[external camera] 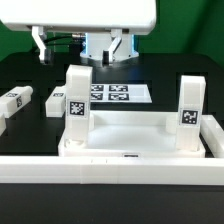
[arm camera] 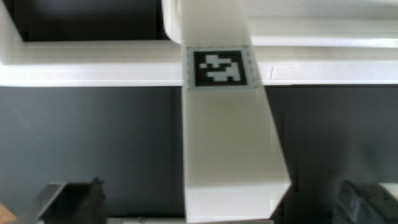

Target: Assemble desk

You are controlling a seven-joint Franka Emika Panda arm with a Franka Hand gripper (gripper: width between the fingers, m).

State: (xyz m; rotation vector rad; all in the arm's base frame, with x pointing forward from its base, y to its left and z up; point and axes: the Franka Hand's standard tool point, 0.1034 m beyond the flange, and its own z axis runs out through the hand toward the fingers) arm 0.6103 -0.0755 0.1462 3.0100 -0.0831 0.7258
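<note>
White top (external camera: pixel 140 128) sits on black table (external camera: pixel 30 75), mid exterior view, rim up, just behind the long front bar (external camera: pixel 110 172). Two legs stand upright at its corners: left leg (external camera: pixel 77 100) on the exterior view's left, right leg (external camera: pixel 192 108) on the exterior view's right, both with printed faces toward the camera. Two more lie flat on the table at the exterior view's left, off the top: near leg (external camera: pixel 57 101) just beside the left leg, far leg (external camera: pixel 14 101) by the frame edge. Marker board (external camera: pixel 118 93) lies flat behind the top, between the two standing legs as seen. Gripper (external camera: pixel 112 50) hangs high at the back, left of centre in the exterior view, holding nothing.

Wrist view: gripper (arm camera: pixel 222 195) spread wide, dark fingers (arm camera: pixel 75 200) either side of a tagged leg (arm camera: pixel 228 140), clear gap both sides, no contact. That leg runs lengthwise between the fingers and on across a white crosswise strip (arm camera: pixel 89 55). Its tag (arm camera: pixel 219 67) sits right at that junction. Can't tell which leg this is, or whether the strip is top rim or bar.
</note>
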